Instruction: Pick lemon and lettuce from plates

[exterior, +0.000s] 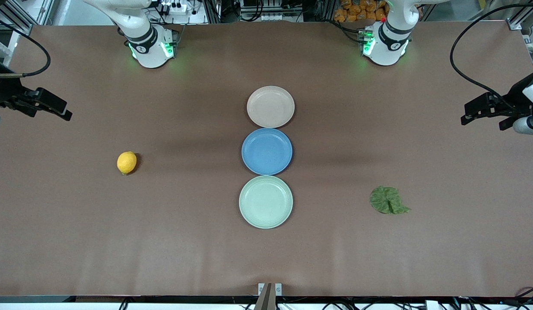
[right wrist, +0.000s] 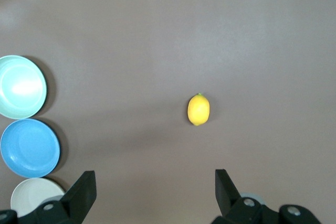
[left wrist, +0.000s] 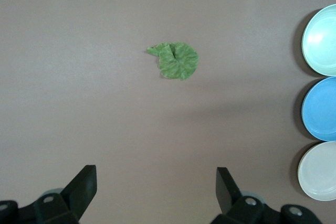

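The lemon (exterior: pixel 126 162) lies on the bare table toward the right arm's end, on no plate; it also shows in the right wrist view (right wrist: pixel 198 109). The lettuce (exterior: pixel 388 200) lies flat on the table toward the left arm's end, also in the left wrist view (left wrist: pixel 176 60). The beige-pink plate (exterior: pixel 270 106) and the mint green plate (exterior: pixel 266 201) are empty at mid-table. My right gripper (exterior: pixel 61 110) (right wrist: pixel 156 182) is open and empty, raised over its end of the table. My left gripper (exterior: pixel 469 114) (left wrist: pixel 156 182) is open and empty, raised over the left arm's end.
A blue plate (exterior: pixel 266 151), empty, sits between the two other plates; the three form a row, the beige-pink one farthest from the front camera. Cables hang at both table ends. The two arm bases stand along the table's edge farthest from the front camera.
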Robot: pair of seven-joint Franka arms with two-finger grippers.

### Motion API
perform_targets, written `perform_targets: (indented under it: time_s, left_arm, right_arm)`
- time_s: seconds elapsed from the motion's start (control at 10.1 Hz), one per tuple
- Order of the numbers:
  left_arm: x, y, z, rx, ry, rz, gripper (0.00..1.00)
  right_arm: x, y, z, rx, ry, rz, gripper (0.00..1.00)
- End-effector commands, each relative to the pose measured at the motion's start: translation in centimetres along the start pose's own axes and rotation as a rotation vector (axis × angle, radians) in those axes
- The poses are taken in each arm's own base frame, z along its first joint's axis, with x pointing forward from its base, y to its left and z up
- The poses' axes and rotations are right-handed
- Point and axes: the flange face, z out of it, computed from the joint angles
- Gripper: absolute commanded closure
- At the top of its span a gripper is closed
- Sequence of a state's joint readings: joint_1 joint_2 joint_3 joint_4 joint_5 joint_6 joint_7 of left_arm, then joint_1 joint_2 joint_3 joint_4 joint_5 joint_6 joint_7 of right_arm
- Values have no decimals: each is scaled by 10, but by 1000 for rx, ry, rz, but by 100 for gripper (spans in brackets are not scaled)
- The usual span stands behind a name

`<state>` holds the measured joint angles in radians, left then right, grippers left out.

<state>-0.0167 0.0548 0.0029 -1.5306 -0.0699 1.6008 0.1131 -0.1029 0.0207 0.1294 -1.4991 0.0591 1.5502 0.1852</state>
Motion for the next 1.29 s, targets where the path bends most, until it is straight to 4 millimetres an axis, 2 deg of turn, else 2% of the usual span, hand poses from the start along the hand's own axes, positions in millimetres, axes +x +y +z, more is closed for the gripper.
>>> perform_targets:
  time_s: [0.0,0.2,0.4,0.69,0.89,1.19]
  left_arm:
    - [-6,1,-7,15,24,-22,0]
    - [-7,4,-8,16,28,-86,0]
    - [-7,2,-8,37,26,-87,0]
    - [-5,0,-10,50,30,-89,0]
    - [-5,-5,-19,74,47,-92,0]
    - [-5,-10,-18,81,46,-104,0]
  right_arm:
    - [-7,-7,-4,-21,33,-1,0]
    - [-6,-6,-7,-29,46,-4,0]
    - [-9,-18,-4,-49,44,-27,0]
    - [-7,-14,-3,-46,39,-17,0]
    - [-7,-16,-3,-43,38,-19,0]
    - [-6,-15,-4,-44,47,-19,0]
